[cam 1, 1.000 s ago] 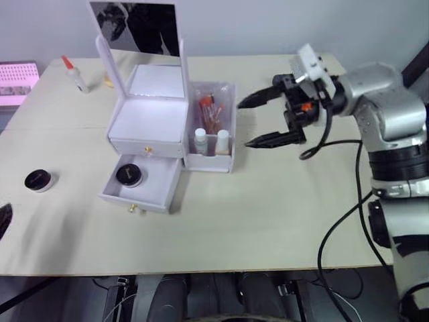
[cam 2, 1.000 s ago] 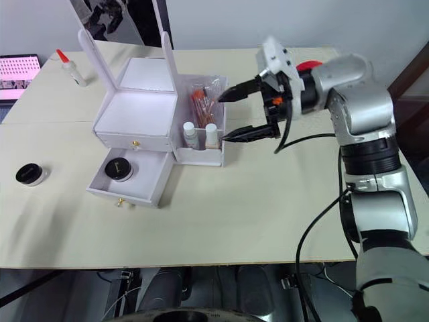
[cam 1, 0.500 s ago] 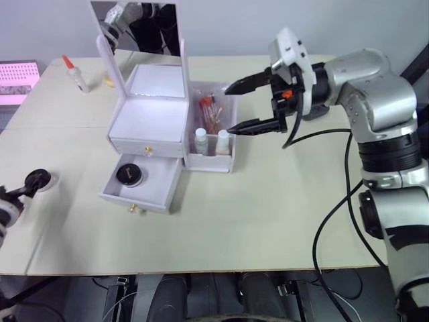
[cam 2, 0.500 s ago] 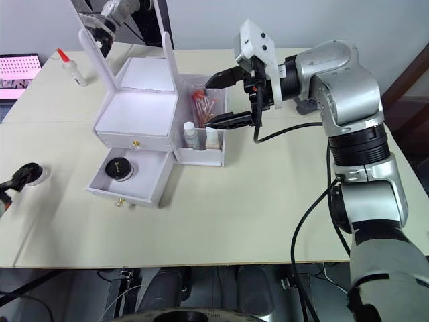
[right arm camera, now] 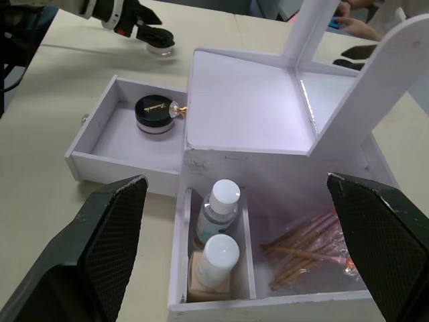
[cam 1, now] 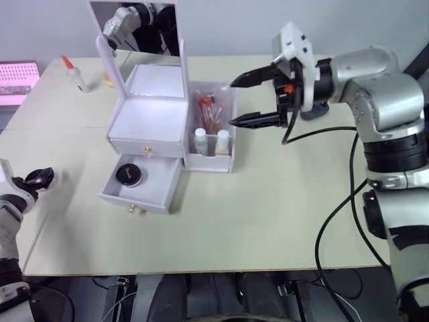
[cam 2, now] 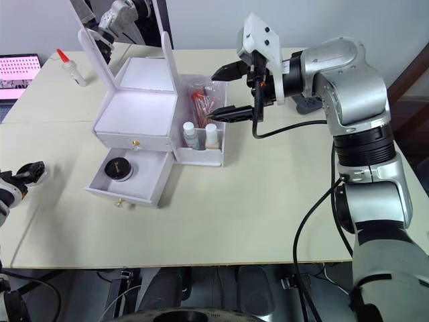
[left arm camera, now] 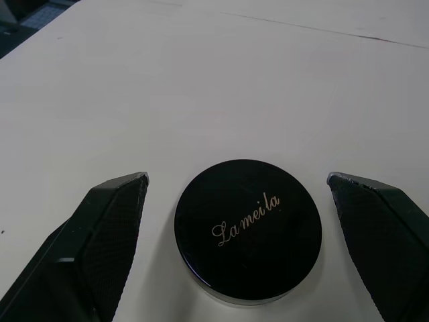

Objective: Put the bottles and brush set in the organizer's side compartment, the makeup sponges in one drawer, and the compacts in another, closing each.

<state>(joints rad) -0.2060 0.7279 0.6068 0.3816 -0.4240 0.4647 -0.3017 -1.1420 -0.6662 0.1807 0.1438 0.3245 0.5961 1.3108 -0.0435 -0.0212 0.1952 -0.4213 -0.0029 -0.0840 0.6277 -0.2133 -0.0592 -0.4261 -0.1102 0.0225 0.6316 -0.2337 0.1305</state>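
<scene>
Organizer point(cam 1: 149, 119), white, standing mid-table on the beige table point(cam 1: 268, 215), mirror lid point(cam 1: 136, 27) raised upright at its far side. Lower drawer point(cam 1: 142, 184) pulled out toward the near edge; upper drawer point(cam 1: 147, 145) shut, with a small gold knob.

Side compartment point(cam 1: 211, 131), white-walled, attached to the organizer's right side. Contents: brush set point(cam 1: 210, 114) in its wrapper, lying in the far section; two bottles point(right arm camera: 218, 231) with white caps, upright and side by side in the near section.

Right gripper point(cam 1: 247, 100), fingers spread wide, hovering just right of and above the side compartment, holding nothing. Its wrist view looks down into the compartment and the open drawer.

Left gripper point(left arm camera: 238, 248), at the table's far left edge, fingers spread with one on each side of a compact, neither finger touching it.

Compact, first point(left arm camera: 249, 229): round, black lid with gold script, resting on the table between the left gripper's fingers, well apart from the organizer.

Compact, second point(cam 1: 129, 175): round, black lid, lying inside the open lower drawer toward its left.

Squeeze bottle point(cam 1: 74, 74), white with red tip, standing at the far left of the table, behind and left of the organizer.
</scene>
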